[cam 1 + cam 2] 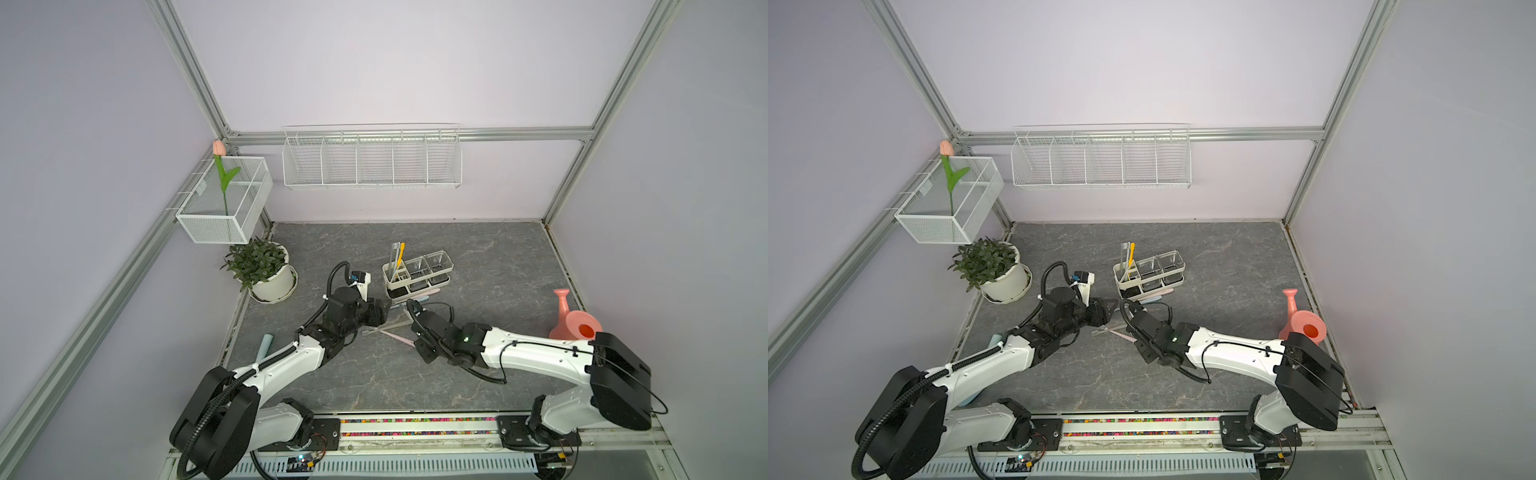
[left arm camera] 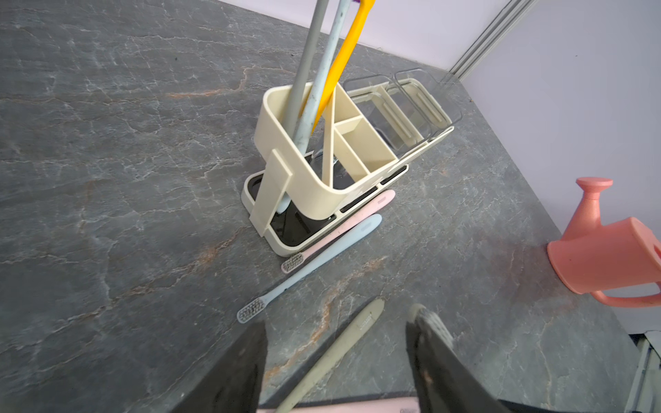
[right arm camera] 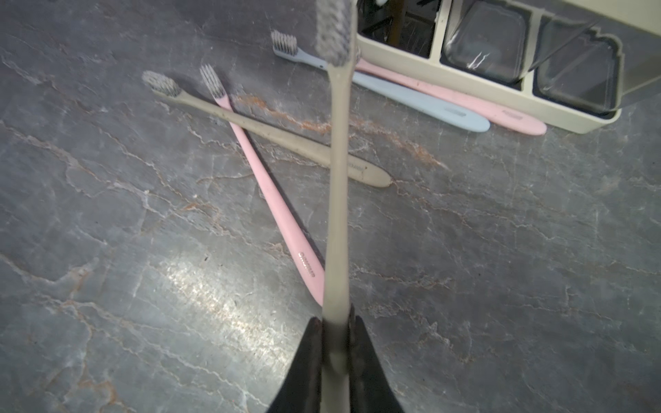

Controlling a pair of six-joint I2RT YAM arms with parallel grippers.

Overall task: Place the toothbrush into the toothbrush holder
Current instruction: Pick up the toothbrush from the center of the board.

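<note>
R gripper point(image 3: 336, 321) is clamped on grey toothbrush point(image 3: 338, 171) at handle end. Long axis runs straight out w/ bristles leading toward holder point(image 3: 568, 119), just ahead. Prob. must be tipped upright for entry. L gripper point(image 2: 339, 318) open, nothing held.

Soft, even light; glare patch on tabletop point(image 3: 200, 286); nearest toothbrush point(image 3: 338, 178) blurred.

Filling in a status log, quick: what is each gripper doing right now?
Left gripper: open, holding nothing.
Right gripper: shut on a grey-green toothbrush, gripped at its handle end.
</note>
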